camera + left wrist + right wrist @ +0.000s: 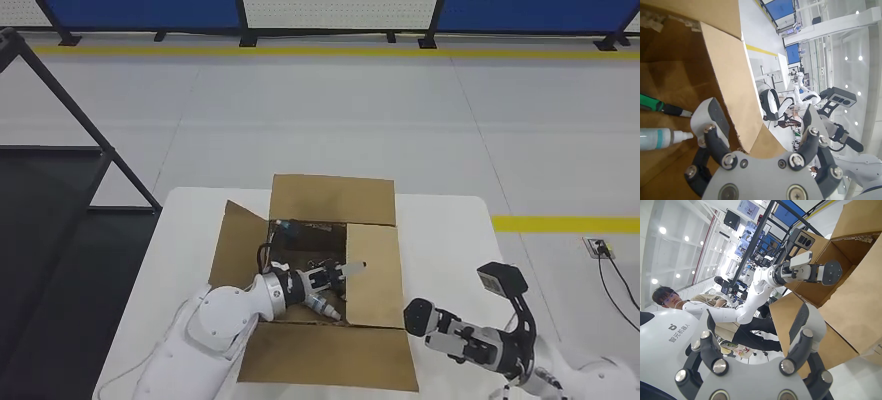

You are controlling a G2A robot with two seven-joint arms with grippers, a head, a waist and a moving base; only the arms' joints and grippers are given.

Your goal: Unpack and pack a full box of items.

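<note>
Tabletop (440, 230): box flap (730, 75) between left fingers (716, 113)

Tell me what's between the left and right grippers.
The folded-in side flap of the box, clearest in the top view; left gripper straddles its edge, right gripper sits outside.

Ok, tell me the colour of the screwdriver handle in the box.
The screwdriver handle is green, black toward the tip; clearest in the left wrist view.
</note>
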